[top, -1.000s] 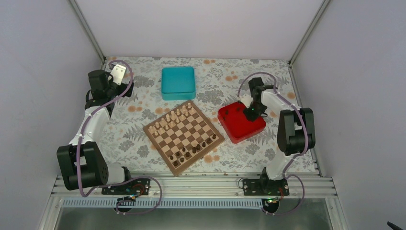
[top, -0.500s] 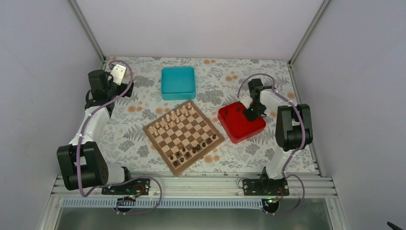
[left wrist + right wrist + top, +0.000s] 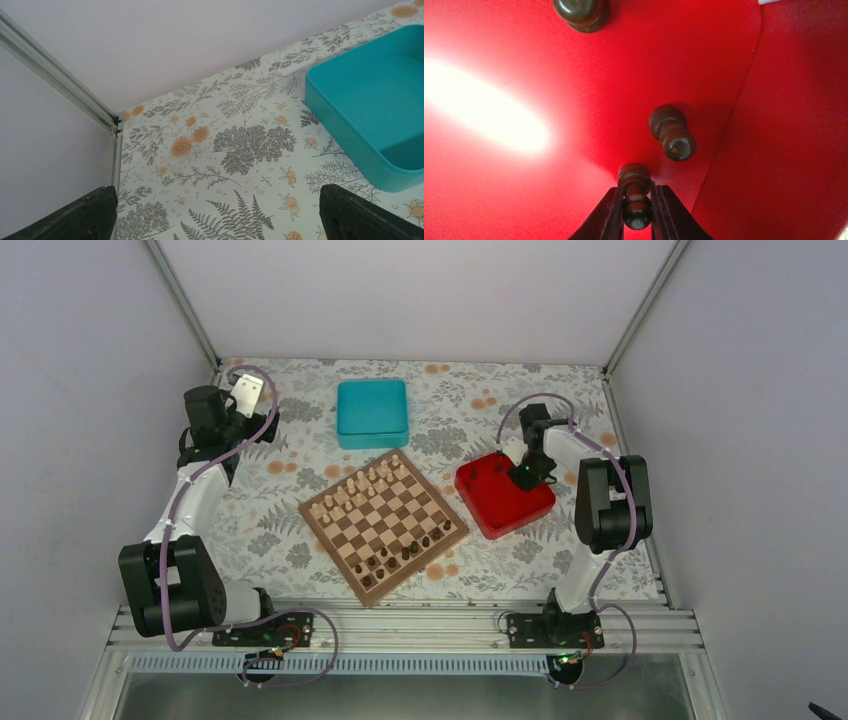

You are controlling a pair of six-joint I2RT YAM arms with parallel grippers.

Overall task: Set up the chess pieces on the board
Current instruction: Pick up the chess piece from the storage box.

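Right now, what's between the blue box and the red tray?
Just bare flowered tablecloth between the blue box and the red tray; the chessboard has a corner that stops short of that stretch. The overhead view shows it.

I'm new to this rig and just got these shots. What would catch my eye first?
The bright red tray right of centre, where the right gripper pinches a dark chess piece, other dark pieces loose beside it. Then the board mid-table, turned like a diamond, pale pieces along its far-left edge and dark ones along its near-right edge.
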